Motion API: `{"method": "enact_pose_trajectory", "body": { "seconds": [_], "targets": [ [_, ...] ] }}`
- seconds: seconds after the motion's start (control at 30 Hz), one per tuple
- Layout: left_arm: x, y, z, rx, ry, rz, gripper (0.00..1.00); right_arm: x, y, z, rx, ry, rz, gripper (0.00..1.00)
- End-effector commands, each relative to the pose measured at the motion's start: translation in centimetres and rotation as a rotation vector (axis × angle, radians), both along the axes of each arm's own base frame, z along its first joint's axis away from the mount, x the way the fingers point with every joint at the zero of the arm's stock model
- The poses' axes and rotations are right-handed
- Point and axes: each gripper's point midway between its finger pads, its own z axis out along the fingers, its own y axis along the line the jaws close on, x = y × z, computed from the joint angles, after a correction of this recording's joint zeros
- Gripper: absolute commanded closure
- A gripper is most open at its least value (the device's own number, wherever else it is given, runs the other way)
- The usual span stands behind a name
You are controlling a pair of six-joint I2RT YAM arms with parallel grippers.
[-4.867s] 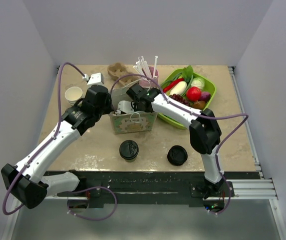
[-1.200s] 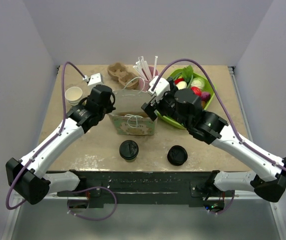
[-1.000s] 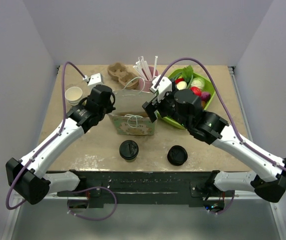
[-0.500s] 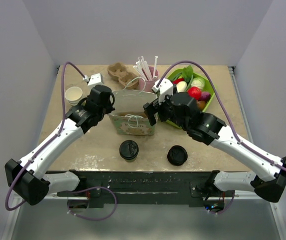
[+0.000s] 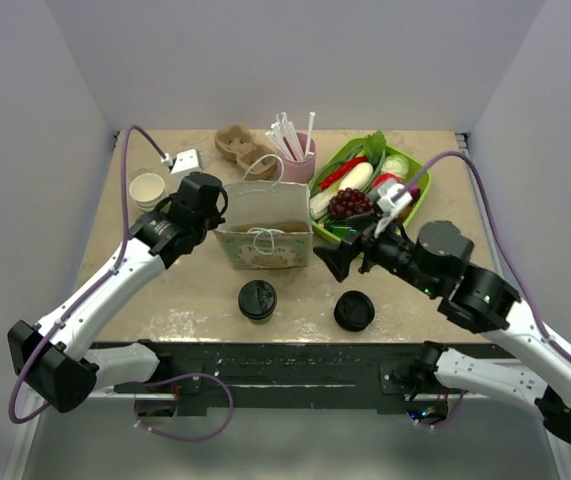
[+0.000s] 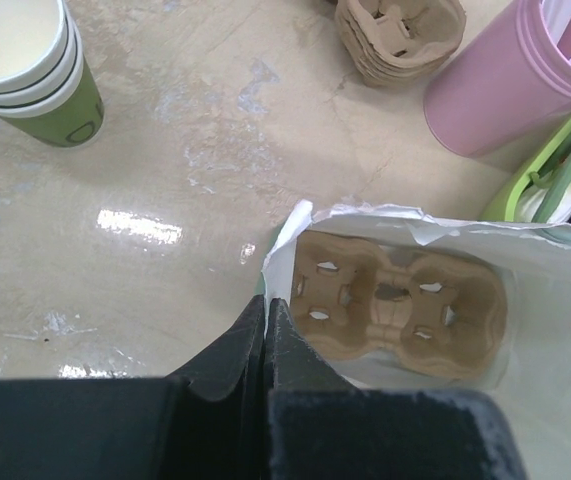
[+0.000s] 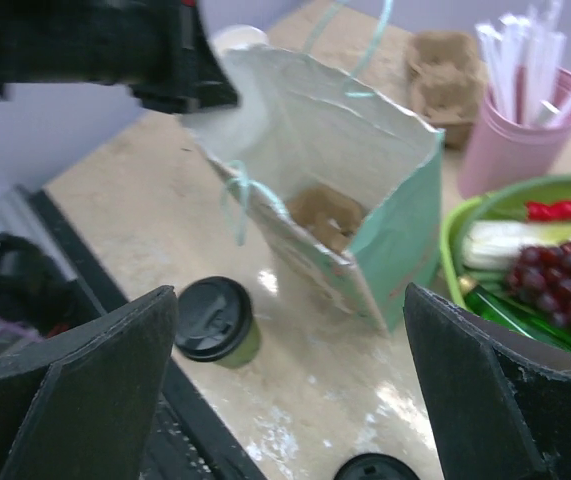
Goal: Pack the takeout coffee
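Right claw [image 5: 335,262]: drawn back from paper bag [image 5: 265,228], jaws wide, empty; we judge it freed for pickup.
Left claw [image 6: 265,335]: clenched, seemingly on bag rim.
Takeout coffee [image 5: 257,300]: on surface [image 5: 165,290], before bag, unpacked.

One takeout coffee [image 5: 257,299], one bag [image 5: 265,245], one lid stack [image 5: 354,311], more than one tray [image 5: 412,157].

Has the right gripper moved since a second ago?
Yes. The right gripper has drawn back from the right rim of the paper bag, down and rightward in the top view.
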Motion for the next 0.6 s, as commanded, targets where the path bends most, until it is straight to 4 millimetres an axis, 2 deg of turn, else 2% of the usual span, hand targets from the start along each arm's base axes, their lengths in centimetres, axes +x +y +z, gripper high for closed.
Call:
{"method": "enact_pose_trajectory", "body": {
  "seconds": [0.0,0.1,0.13,0.2,0.23,0.3,0.33,0.37,0.4,0.43,0.5,0.53,0.57],
  "targets": [
    [-0.2,1.0,1.8,-0.005,-0.042,0.036,1.00,-4.3,1.3,2.2,0.143,-0.040,0.229,0.02],
    [0.1,1.2,2.3,-0.005,-0.058,0.047,1.00,-5.1,1.6,0.4,0.129,0.041,0.255,0.03],
    [0.3,1.4,2.5,-0.002,-0.063,0.056,1.00,-4.9,2.0,-1.1,0.106,0.079,0.257,0.04],
    [0.6,1.9,3.1,0.005,-0.069,0.079,1.00,-4.7,2.9,-2.6,0.108,0.136,0.258,0.05],
    [0.7,2.1,3.2,0.006,-0.068,0.095,1.00,-4.1,3.7,-4.9,0.075,0.195,0.248,0.08],
    [0.6,2.8,3.2,0.027,-0.058,0.130,1.00,-3.4,4.5,-6.9,0.052,0.275,0.205,0.12],
    [0.5,3.2,3.2,0.027,-0.060,0.155,1.00,-2.4,4.5,-7.7,0.036,0.286,0.137,0.12],
    [0.3,3.5,3.0,0.032,-0.054,0.169,1.00,-2.4,5.6,-9.0,0.016,0.328,0.121,0.13],
    [-0.1,3.8,2.7,0.038,-0.043,0.178,1.00,-2.2,5.9,-9.5,0.004,0.337,0.095,0.14],
    [-0.3,4.0,2.7,0.033,-0.045,0.192,0.99,-1.2,5.7,-9.5,0.001,0.325,0.020,0.15],
    [-0.6,4.2,2.2,0.038,-0.035,0.195,0.89,-1.5,7.3,-10.9,-0.025,0.355,0.000,0.18],
    [-0.8,4.3,2.4,0.029,-0.039,0.196,0.72,-1.0,7.6,-11.1,-0.028,0.350,-0.043,0.20],
    [-1.0,4.4,2.3,0.027,-0.039,0.198,0.63,-1.7,8.5,-11.5,-0.038,0.364,-0.034,0.22]
  ]
}}
